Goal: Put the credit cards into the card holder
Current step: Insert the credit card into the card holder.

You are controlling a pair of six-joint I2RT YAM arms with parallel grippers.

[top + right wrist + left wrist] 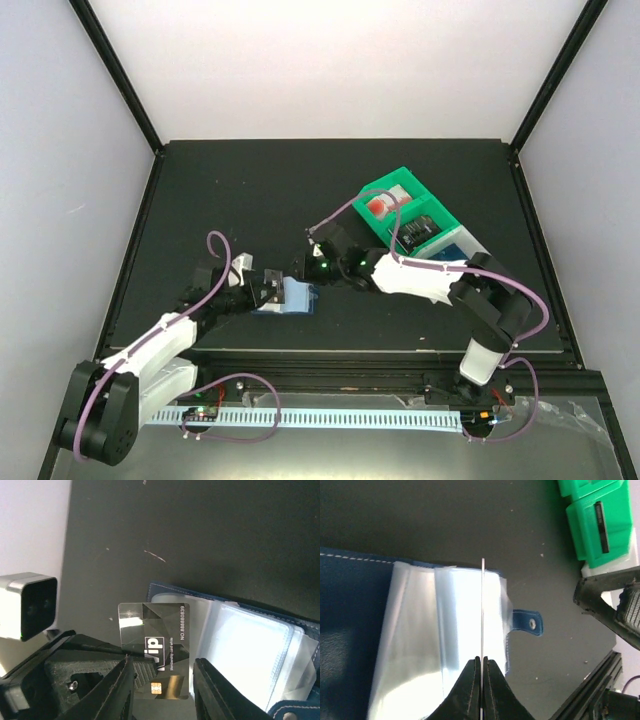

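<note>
Clamped in left tool (481, 680): credit card (155, 645), edge-on, pointing at clear sleeves (455, 625) of open card holder (350, 605) just ahead on tabletop (445, 520). Spread apart and empty: right tool (162, 672). Nearer to sleeves: left.

Enclosing a matte black table (230, 190) on three sides with plain white walls (330, 60); running black frame posts (119, 78) up both rear corners

Black tbl (230, 190), open card holder (297, 297), green bin (408, 178)
</note>
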